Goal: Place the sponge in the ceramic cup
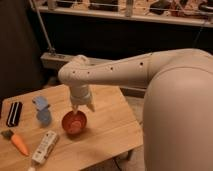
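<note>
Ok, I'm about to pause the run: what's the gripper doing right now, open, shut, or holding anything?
Gripper: open, holding nothing, just above the orange-red bowl.
</note>
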Controlling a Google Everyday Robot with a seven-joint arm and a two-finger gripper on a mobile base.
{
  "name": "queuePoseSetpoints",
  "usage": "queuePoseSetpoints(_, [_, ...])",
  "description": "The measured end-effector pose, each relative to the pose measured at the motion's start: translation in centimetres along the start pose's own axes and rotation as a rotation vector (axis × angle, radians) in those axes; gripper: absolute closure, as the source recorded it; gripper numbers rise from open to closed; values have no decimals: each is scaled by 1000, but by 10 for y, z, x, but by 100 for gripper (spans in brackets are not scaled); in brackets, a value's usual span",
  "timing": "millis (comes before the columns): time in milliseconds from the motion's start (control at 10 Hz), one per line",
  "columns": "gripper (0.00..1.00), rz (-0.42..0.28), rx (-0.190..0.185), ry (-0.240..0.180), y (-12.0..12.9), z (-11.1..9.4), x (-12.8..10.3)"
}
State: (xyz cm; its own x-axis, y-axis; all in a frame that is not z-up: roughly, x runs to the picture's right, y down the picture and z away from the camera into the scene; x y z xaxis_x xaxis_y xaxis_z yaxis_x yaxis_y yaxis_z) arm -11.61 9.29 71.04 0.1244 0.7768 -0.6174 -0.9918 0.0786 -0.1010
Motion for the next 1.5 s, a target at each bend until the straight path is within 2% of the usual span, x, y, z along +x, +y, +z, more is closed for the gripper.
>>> queuePoseSetpoints(400, [35,-80,8,-56,11,2,-27])
queuePoseSetpoints(700, [35,-136,8,-62,19,9,-49])
queuePoseSetpoints(800, [35,-168,-5,-63,24,12,-62])
queuePoseSetpoints(1000, [35,-232,-51,-57,43,22,-91])
queuePoseSetpoints(1100, [35,-286,-72,-60,63,26,-115])
queuePoseSetpoints(1300, [35,-348,-68,-66,86,28,-142])
queuePoseSetpoints(1500, [35,-415,-45,-68,114,29,-164])
